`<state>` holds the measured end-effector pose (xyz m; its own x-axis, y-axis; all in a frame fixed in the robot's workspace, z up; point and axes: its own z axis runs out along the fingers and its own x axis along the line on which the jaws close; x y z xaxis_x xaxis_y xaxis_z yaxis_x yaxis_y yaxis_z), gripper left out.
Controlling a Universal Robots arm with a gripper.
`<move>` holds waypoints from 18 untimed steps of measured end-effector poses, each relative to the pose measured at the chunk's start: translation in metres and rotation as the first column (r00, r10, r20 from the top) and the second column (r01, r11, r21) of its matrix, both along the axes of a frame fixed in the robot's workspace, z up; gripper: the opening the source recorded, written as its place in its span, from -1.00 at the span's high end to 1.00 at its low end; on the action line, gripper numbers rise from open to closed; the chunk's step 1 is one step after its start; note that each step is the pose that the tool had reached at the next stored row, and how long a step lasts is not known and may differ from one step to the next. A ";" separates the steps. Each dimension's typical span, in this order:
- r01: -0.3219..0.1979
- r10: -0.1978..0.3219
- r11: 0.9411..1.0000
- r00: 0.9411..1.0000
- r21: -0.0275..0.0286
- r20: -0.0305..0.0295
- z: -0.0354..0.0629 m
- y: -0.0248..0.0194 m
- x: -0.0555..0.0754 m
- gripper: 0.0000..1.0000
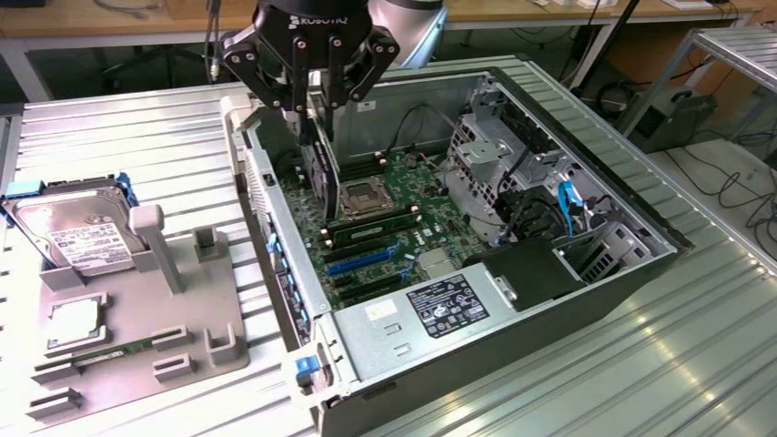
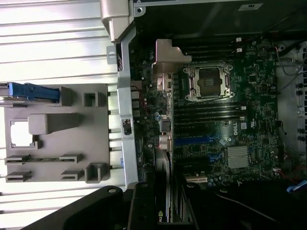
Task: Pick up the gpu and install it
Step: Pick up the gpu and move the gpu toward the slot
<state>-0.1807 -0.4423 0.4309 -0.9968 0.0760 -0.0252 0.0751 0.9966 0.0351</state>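
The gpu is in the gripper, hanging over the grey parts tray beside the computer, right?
The gripper holds the gpu, but it hangs in the open computer case, above the motherboard, not over the grey tray. The exterior view shows it.

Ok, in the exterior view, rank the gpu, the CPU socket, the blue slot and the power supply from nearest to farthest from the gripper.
1. gpu: held upright in the gripper, inside the case.
2. CPU socket: on the board, right beside the card.
3. blue slot: mid-board.
4. power supply: at the case's near end.
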 end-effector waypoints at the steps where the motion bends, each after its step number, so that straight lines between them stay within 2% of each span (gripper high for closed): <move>1: 0.000 0.000 1.000 1.000 0.000 0.000 -0.0001 0.0000 0.001 0.48; 4: 0.000 0.000 1.000 1.000 -0.003 0.000 -0.0007 0.0000 0.004 0.48; 8: 0.000 0.000 1.000 1.000 -0.009 0.000 -0.0020 0.0006 0.011 0.48; 18: 0.000 0.000 1.000 1.000 -0.011 0.000 -0.0061 0.0014 0.028 0.48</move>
